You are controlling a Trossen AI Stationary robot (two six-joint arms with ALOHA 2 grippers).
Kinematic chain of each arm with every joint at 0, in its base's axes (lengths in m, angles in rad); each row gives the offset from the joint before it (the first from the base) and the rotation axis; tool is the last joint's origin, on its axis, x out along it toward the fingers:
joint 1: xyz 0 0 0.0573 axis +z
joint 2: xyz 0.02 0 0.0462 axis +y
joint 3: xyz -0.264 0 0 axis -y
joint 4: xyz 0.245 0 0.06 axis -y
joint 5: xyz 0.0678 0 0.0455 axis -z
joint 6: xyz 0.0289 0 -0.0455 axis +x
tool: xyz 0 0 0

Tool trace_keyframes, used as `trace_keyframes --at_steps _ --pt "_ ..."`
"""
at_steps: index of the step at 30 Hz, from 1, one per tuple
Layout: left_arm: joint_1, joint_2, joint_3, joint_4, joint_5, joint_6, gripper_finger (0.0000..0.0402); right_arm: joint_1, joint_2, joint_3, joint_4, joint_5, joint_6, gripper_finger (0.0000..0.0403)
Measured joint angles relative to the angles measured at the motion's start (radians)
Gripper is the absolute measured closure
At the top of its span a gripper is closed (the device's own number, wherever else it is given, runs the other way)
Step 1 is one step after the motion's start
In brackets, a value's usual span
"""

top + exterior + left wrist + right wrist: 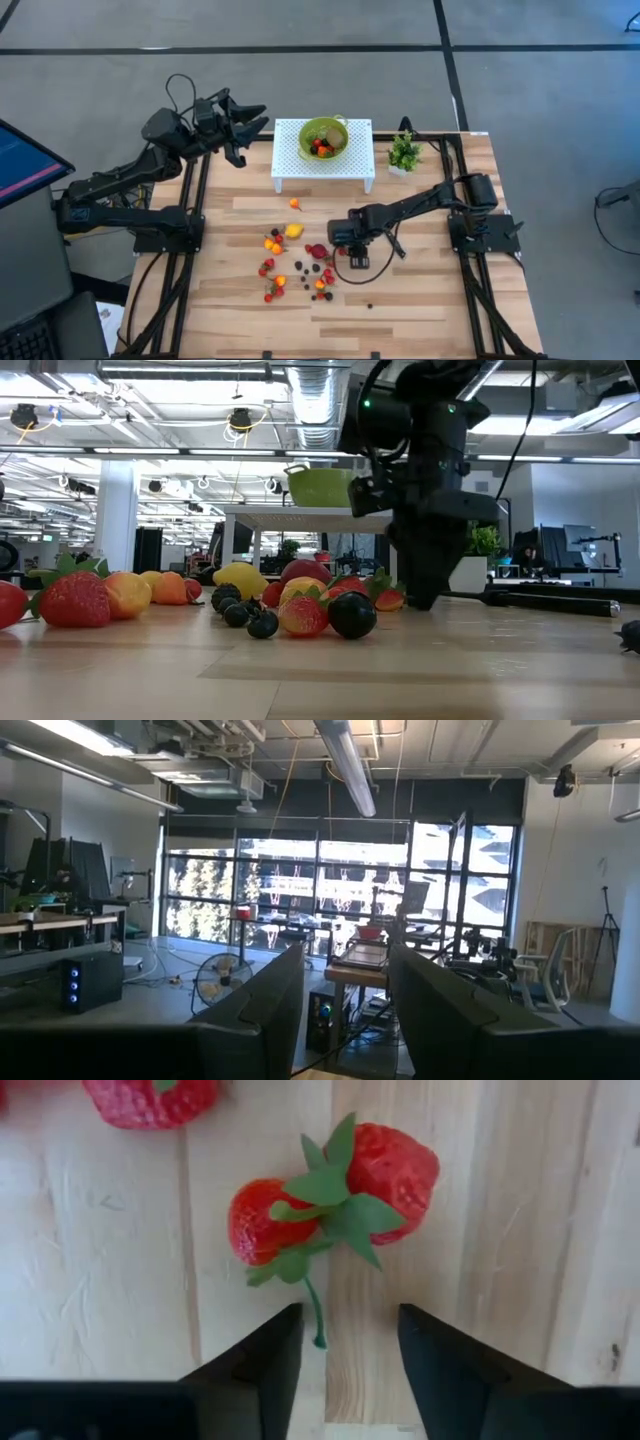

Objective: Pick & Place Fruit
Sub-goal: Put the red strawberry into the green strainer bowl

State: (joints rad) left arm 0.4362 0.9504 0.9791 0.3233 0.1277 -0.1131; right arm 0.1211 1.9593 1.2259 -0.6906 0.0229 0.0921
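Fruit [295, 262], small red, orange, yellow and dark plastic pieces, mostly lies scattered on the wooden table [430, 300], few sit in the green bowl [323, 136], while the right gripper [348, 1342] hangs open and empty over two red strawberries [335, 1200].

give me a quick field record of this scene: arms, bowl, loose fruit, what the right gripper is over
right gripper: open, pointing down at the table, empty
under it: pair of red strawberries, touching each other, lying on the wood
left gripper: raised off the table's back left corner, empty
green bowl: on the white stand, some fruit inside
loose fruit: scattered on the table in front of the stand
potted plant: right of the stand
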Motion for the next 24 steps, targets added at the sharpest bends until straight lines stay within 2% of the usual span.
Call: trace_keyframes --at_steps 12,24 --pt "0.000 0.000 0.000 0.001 0.000 0.000 0.0259 0.030 -0.001 -0.005 -0.003 0.001 -0.013 0.0394" --pt "0.000 0.000 0.000 0.000 0.000 0.000 0.0259 0.035 0.000 -0.006 -0.005 0.000 -0.016 0.0397"
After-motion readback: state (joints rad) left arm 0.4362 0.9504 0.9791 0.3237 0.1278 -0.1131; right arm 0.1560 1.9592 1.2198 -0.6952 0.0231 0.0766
